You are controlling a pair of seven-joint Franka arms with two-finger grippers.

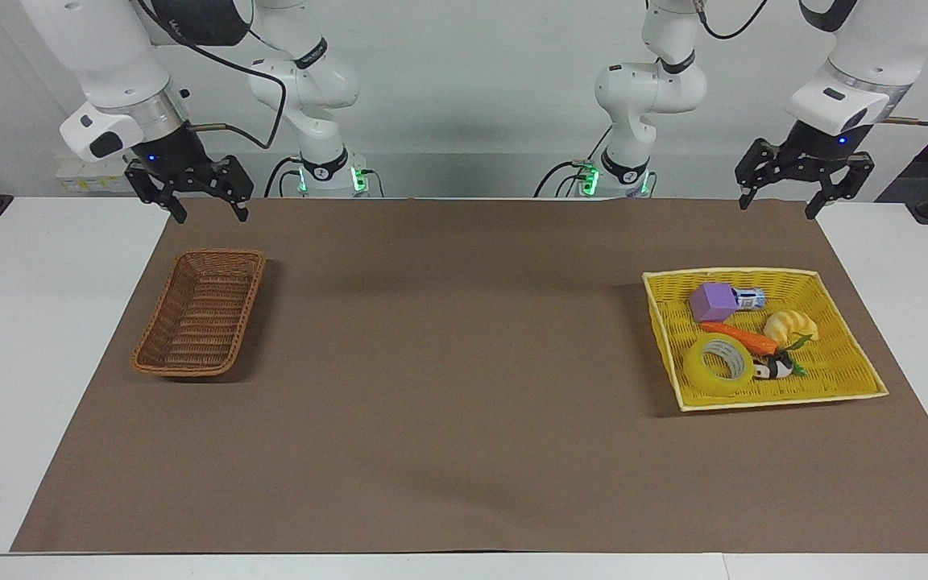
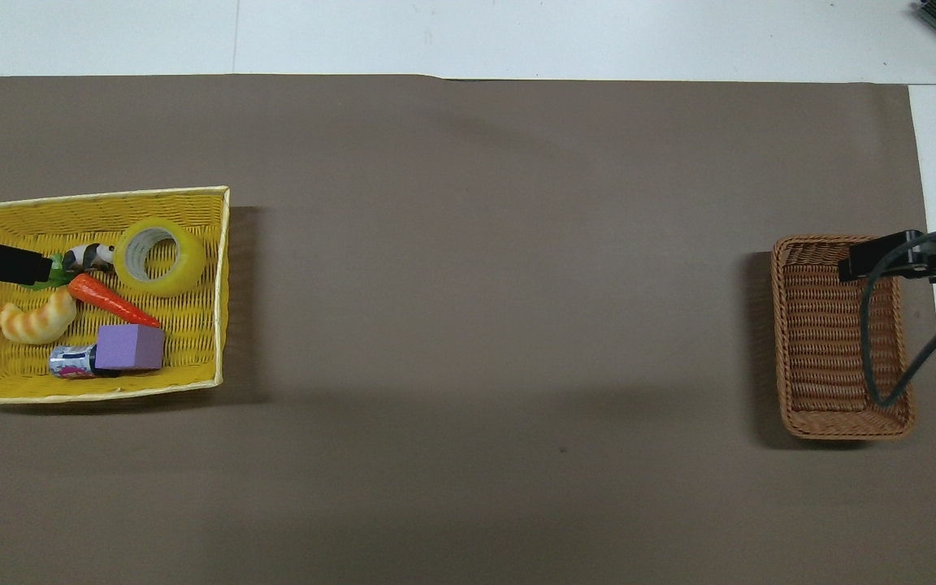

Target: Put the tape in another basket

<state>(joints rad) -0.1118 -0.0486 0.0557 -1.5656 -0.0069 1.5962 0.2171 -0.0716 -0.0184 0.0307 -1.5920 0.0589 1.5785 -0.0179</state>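
Tape in the yellow tray, both grippers raised and empty

The tape lies in the yellow tray, well below the wide-open left gripper; the right gripper, also spread, hangs near the empty basket. Overhead, only gripper tips show. A brown mat covers the white table.
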